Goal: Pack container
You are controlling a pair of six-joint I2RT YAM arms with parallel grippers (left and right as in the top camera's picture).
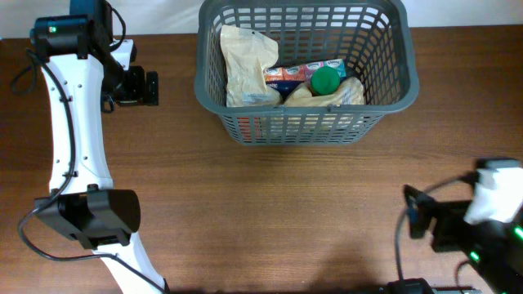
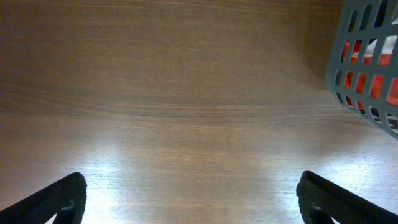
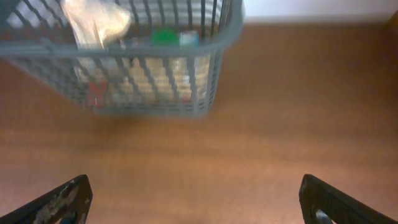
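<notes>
The dark grey slotted basket point(image 1: 384, 90) stands at the back middle of the table. It holds a cream bag point(image 1: 245, 65), a red carton point(image 1: 290, 76), a green-capped item point(image 1: 325, 79) and another pale bag point(image 1: 347, 94). The basket's corner shows in the left wrist view point(image 2: 367, 68) and its front wall in the right wrist view point(image 3: 205, 74). My left gripper point(image 1: 151, 87) is open and empty left of the basket, over bare wood point(image 2: 189, 199). My right gripper point(image 1: 413, 214) is open and empty at the front right point(image 3: 196, 199).
The brown wooden table point(image 1: 270, 212) spreads in front of the basket. The left arm's white links point(image 1: 78, 147) run down the left side. A white wall shows behind the table's far edge point(image 3: 323, 9).
</notes>
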